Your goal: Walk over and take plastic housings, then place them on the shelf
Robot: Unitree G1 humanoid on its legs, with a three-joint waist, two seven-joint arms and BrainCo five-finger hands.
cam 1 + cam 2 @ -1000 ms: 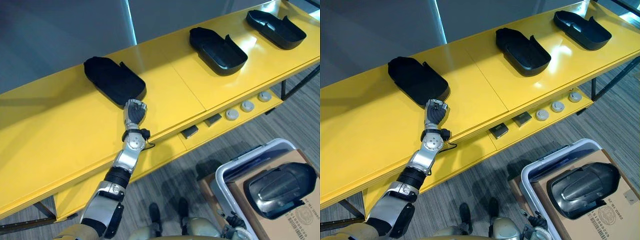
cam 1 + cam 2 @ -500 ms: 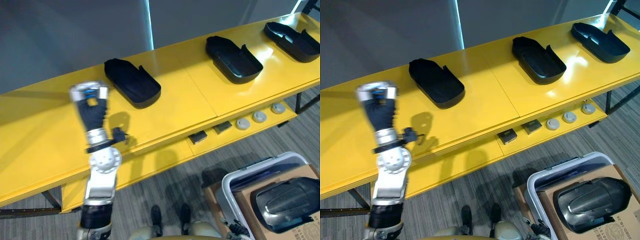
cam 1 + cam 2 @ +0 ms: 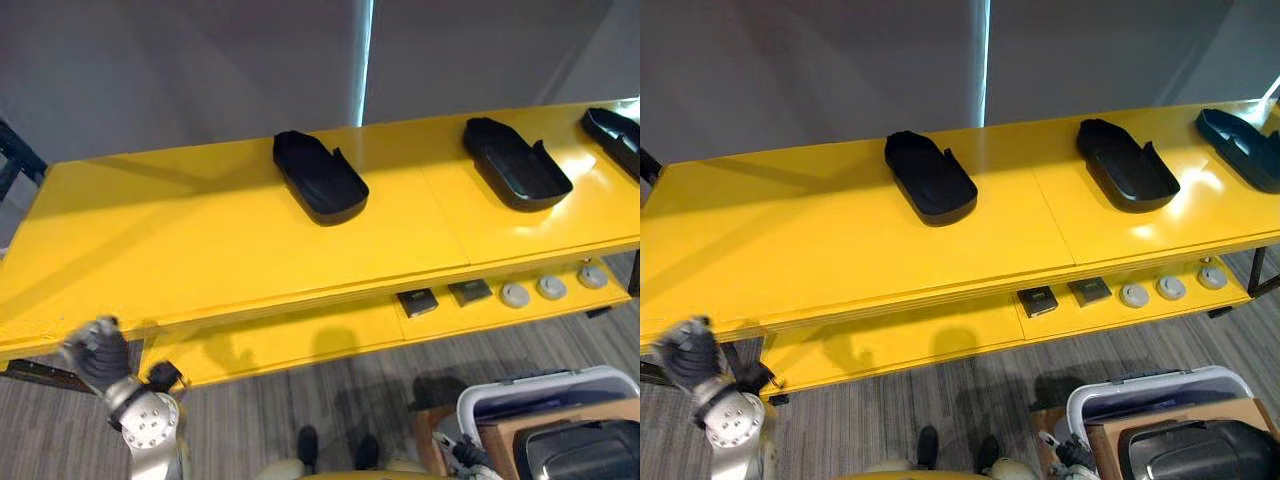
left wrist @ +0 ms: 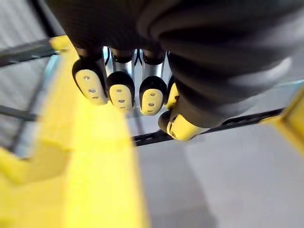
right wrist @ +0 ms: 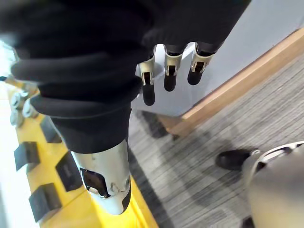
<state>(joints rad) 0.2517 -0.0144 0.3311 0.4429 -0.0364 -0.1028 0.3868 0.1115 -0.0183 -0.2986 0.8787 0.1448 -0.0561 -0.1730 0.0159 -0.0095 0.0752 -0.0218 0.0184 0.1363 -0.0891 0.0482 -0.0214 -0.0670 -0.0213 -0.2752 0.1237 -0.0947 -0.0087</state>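
Left eye view – a long yellow shelf (image 3: 200, 240) carries three black plastic housings along its top board, well apart from one another: a left housing (image 3: 320, 178) near the middle of the board, a middle housing (image 3: 516, 177) further to the right, and a right housing (image 3: 615, 140) cut off by the frame edge. All three lie open side up. On the lower yellow level (image 3: 300, 335) sit two small dark square pieces (image 3: 417, 301) side by side, with three round grey discs (image 3: 551, 287) in a row just to their right.

The left hand (image 3: 95, 355) hangs low in front of the shelf's left end, apart from every housing. Its wrist view shows the fingers (image 4: 120, 95) curled in, thumb tucked close, holding nothing. The right hand (image 5: 102, 175) is down over grey striped floor (image 5: 199, 161) – its fingers (image 5: 167, 64) hang loosely extended and empty.

At lower right stands a white plastic bin (image 3: 540, 383) with a brown cardboard box (image 3: 1110, 437) in it, and a fourth dark glossy housing (image 3: 1200, 450) lies on the box.
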